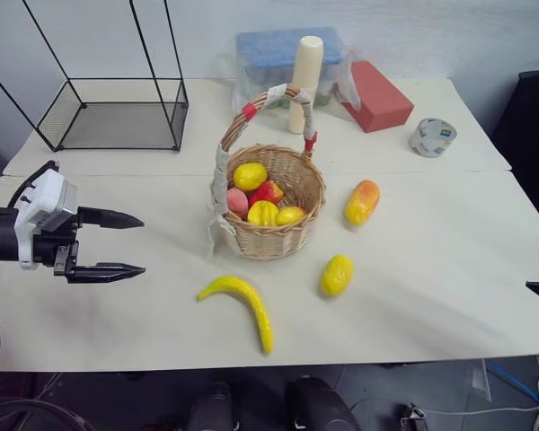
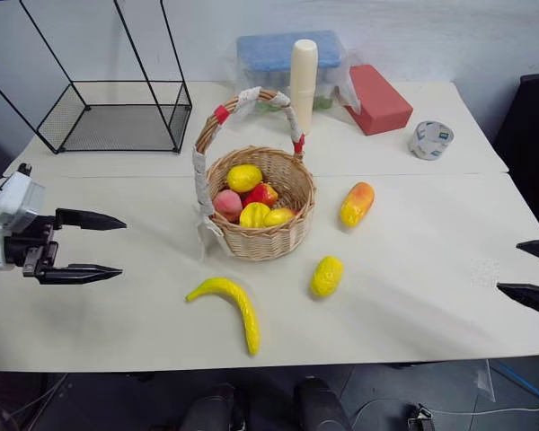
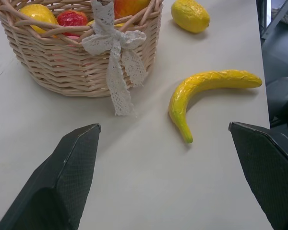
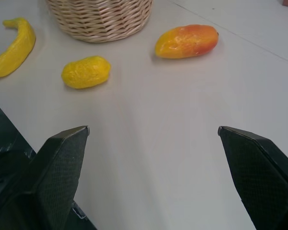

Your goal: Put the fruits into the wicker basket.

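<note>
The round wicker basket [image 1: 271,235] stands mid-table with its taped handle arched over several small yellow and red fruits [image 1: 262,199] inside. In front of it on the table lie a curved yellow banana [image 1: 242,303] and a bumpy yellow lemon [image 1: 336,275]. An orange-red mango [image 1: 361,201] lies to the basket's right. My left gripper [image 1: 121,243] hovers open and empty left of the basket, pointing toward it and the banana [image 3: 201,91]. My right gripper [image 2: 532,272] is open and empty at the table's right edge, facing the lemon [image 4: 85,72] and the mango [image 4: 186,41].
A black wire-frame box [image 1: 117,112] sits at the back left. Behind the basket stand a tall cream cylinder [image 1: 304,83], a clear container with a blue lid [image 1: 269,54] and a red block [image 1: 375,95]. A tape roll [image 1: 432,136] lies at the back right.
</note>
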Motion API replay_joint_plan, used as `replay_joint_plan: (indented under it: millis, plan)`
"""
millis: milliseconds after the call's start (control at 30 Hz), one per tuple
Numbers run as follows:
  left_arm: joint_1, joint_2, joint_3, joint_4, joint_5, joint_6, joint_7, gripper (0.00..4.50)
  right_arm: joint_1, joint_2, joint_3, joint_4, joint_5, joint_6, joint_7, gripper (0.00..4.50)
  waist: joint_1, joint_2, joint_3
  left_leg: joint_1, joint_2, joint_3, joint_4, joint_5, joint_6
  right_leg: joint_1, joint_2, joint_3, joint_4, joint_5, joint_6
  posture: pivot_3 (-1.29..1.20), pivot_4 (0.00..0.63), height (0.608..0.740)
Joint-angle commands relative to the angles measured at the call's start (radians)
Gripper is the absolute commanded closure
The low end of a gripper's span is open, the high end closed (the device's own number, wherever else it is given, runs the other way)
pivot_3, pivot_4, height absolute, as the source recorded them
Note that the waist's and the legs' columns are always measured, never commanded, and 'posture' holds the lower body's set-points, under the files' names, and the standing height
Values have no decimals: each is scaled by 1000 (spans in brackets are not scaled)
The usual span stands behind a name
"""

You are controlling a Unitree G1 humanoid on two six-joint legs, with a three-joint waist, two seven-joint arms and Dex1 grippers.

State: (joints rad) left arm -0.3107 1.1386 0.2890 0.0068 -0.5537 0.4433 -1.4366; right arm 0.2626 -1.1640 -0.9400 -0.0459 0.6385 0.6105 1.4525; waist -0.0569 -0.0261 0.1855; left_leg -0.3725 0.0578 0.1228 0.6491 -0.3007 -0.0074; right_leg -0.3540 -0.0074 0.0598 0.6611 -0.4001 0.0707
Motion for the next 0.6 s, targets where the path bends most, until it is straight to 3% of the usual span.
replay_joint_plan:
  millis: [33, 400, 600]
  plan:
    - [-7, 8, 25, -18, -12, -17, -10, 0, -22, -15, -6, 14, 0, -1, 1, 62, 1, 0, 0, 0, 0, 0, 0, 0, 0, 0, 0, 0, 0, 0, 0, 0, 150, 740]
    - [-27, -15, 3, 1, 5, -53, 22, 0, -31, -5, 8, 17, -49, -19, -13, 62, 1, 0, 0, 0, 0, 0, 0, 0, 0, 0, 0, 0, 0, 0, 0, 0, 150, 740]
    - [-95, -52, -93, -42, 40, -114, -3, 0, -53, -10, 20, -34, -49, -11, -20, 62, 2, 0, 0, 0, 0, 0, 1, 0, 0, 0, 0, 0, 1, 0, 0, 0, 150, 740]
